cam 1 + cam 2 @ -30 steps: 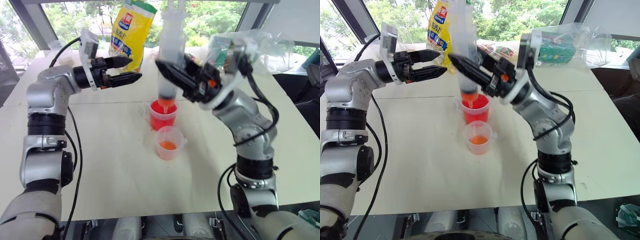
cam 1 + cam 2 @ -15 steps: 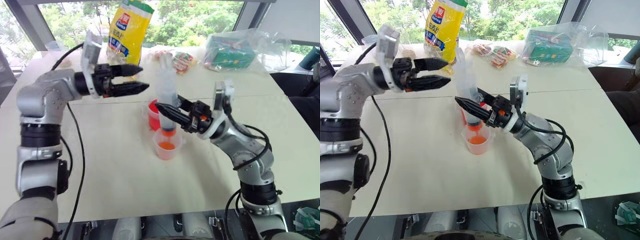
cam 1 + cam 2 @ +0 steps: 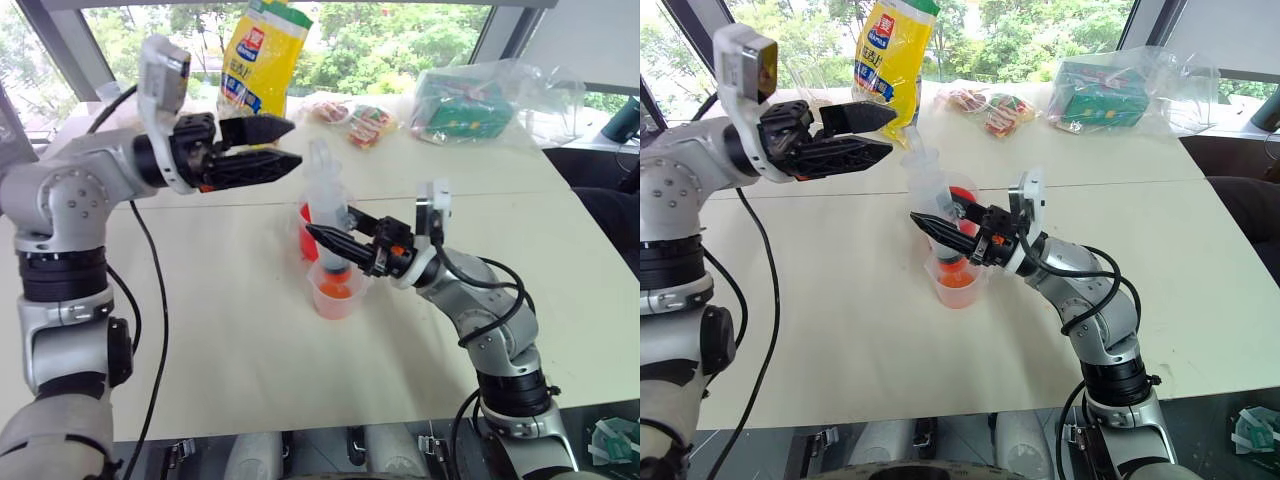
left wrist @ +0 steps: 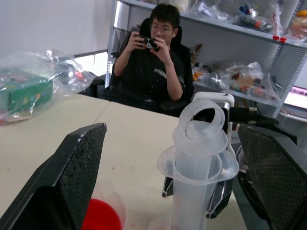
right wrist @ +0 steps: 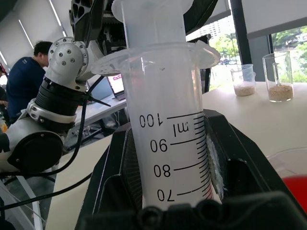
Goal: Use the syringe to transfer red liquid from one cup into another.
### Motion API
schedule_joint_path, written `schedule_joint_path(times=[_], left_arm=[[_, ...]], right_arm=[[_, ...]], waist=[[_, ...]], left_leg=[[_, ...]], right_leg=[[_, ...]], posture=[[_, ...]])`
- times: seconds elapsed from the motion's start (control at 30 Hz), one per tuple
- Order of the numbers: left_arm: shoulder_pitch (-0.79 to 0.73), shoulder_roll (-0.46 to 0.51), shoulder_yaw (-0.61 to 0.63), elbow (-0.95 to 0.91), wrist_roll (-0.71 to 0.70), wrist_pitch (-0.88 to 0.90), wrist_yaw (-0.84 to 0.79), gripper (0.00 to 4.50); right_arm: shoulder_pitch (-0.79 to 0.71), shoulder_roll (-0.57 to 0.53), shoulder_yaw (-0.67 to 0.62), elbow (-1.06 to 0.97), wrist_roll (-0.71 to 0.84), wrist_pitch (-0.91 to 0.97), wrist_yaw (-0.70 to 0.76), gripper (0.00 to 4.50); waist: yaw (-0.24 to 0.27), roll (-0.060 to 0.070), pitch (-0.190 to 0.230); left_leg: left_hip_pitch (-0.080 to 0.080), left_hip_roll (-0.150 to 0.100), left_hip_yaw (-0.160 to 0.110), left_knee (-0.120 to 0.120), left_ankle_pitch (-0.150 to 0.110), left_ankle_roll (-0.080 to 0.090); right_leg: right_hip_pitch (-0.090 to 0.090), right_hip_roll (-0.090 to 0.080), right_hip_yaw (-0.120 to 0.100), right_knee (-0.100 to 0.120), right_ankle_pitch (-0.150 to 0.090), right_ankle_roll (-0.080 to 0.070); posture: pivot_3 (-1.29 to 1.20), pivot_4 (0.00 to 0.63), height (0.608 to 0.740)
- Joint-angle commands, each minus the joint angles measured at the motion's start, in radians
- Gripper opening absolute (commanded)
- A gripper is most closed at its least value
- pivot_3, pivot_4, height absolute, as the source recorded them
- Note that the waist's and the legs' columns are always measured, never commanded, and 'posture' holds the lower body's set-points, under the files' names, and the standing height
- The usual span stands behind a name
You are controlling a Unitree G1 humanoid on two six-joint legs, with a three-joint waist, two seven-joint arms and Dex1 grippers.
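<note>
Right gripper (image 3: 335,243): my two black fingers are clamped on the barrel of the syringe (image 3: 330,215), holding it roughly upright, a little tilted.
Left gripper (image 3: 272,145): my fingers are spread wide and hold nothing; they hang above and to the left of the plunger top, apart from it.
Syringe tip: down inside the small clear cup (image 3: 336,290), over its shallow orange-red liquid (image 3: 335,291).
Tall red cup (image 3: 308,228): just behind the small cup, nearly touching it, partly hidden by the barrel.
Table (image 3: 230,330): pale, bare around both cups.
Risk, tipping: both cups look light; if my right wrist drifts sideways, the tip could catch the rim and knock the small cup over.
Risk, plunger: if my left fingers come down off-centre, I judge the barrel could twist in my grip.
Risk, splash: a hard push could spray red past the low rim.
Risk, collision: my two grippers are near; closing in carelessly could knock them together.
</note>
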Motion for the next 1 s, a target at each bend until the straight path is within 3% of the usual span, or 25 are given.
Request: schedule_joint_path(times=[0.03, 0.4, 0.5, 0.7, 0.77, 1.0], left_arm=[[-0.029, -0.012, -0.017, 0.001, 0.018, -0.047, 0.005, 4.48], [-0.043, -0.063, -0.079, 0.013, 0.066, -0.122, 0.002, 4.48], [-0.04, -0.081, -0.075, -0.005, 0.048, -0.105, 0.014, 3.7], [-0.002, -0.082, -0.077, -0.071, 0.002, -0.053, 0.014, 0.74], [0.01, -0.078, -0.079, -0.088, -0.006, -0.044, 0.015, 0.01], [0.038, -0.067, -0.106, -0.126, -0.002, -0.04, 0.003, 0.01]], right_arm=[[-0.006, 0.001, -0.002, -0.027, 0.006, -0.021, 0.007, 1.4], [-0.013, 0.007, 0.005, -0.038, 0.007, -0.017, -0.004, 1.4], [-0.013, 0.009, 0.008, -0.039, 0.004, -0.018, -0.006, 1.4], [-0.016, 0.012, 0.01, -0.028, -0.005, -0.025, -0.004, 1.4], [-0.019, 0.014, 0.01, -0.024, -0.009, -0.027, -0.003, 1.4], [-0.046, 0.017, -0.006, -0.013, -0.004, -0.03, -0.006, 1.4]], waist=[[-0.001, 0.0, 0.0], [-0.001, 0.0, 0.0], [0.0, 0.0, 0.0], [-0.002, 0.0, 0.0], [-0.003, 0.0, 0.0], [-0.001, 0.0, 0.0]], left_leg=[[0.0, 0.0, 0.0, 0.0, 0.0, 0.0], [0.0, 0.0, 0.0, 0.0, 0.0, 0.0], [0.0, 0.0, 0.0, 0.0, 0.0, 0.0], [0.0, 0.0, 0.0, 0.0, 0.0, 0.0], [0.0, 0.0, 0.0, 0.0, 0.0, 0.0], [0.0, 0.0, 0.0, 0.0, 0.0, 0.0]], right_leg=[[0.0, 0.0, 0.0, 0.0, 0.0, 0.0], [0.0, 0.0, 0.0, 0.0, 0.0, 0.0], [0.0, 0.0, 0.0, 0.0, 0.0, 0.0], [0.0, 0.0, 0.0, 0.0, 0.0, 0.0], [0.0, 0.0, 0.0, 0.0, 0.0, 0.0], [0.0, 0.0, 0.0, 0.0, 0.0, 0.0]], posture=[[0.0, 0.15, 0.74], [0.0, 0.15, 0.74], [0.0, 0.15, 0.74], [0.0, 0.15, 0.74], [0.0, 0.15, 0.74], [0.0, 0.15, 0.74]])
